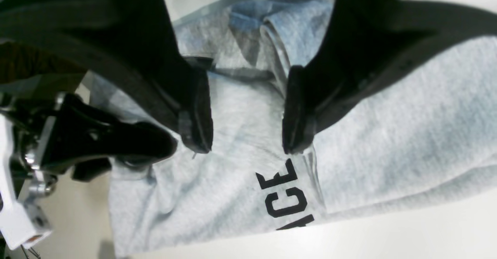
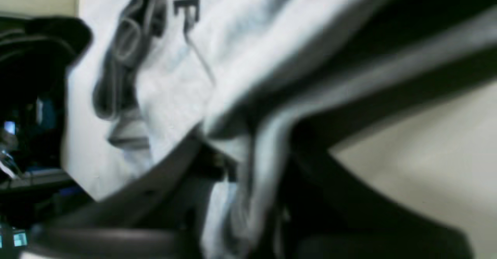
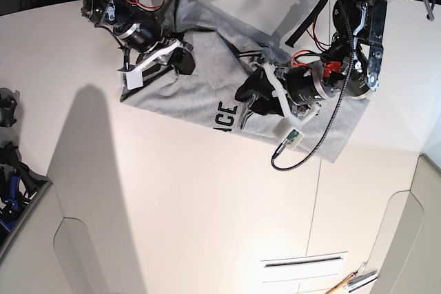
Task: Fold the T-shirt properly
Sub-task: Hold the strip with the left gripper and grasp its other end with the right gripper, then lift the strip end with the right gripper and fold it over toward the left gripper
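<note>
A: Two arms reach in from the far edge of the white table (image 3: 207,204), one at each end of the T-shirt (image 3: 207,94). The shirt lies crumpled across the far half of the tabletop, running diagonally, with black block lettering (image 3: 226,115) showing near its near edge.

B: How is the left one posed?

A: It comes down from the top right of the base view and bends inward, so the left gripper (image 1: 248,115) points over the middle of the shirt. In its wrist view the jaws stand spread apart, grey cloth visible between the two pads, just above the letters (image 1: 287,197). Nothing is held.

B: And the other?

A: The right arm sits at the top left of the base view, its right gripper (image 3: 180,60) low on the shirt's far-left part. The wrist view is blurred, but a fold of grey fabric (image 2: 240,150) runs down between the dark fingers (image 2: 163,177), so it appears clamped on the T-shirt.

B: Anything else around?

A: A cable (image 3: 310,142) from the left arm loops over the shirt's right end.
</note>
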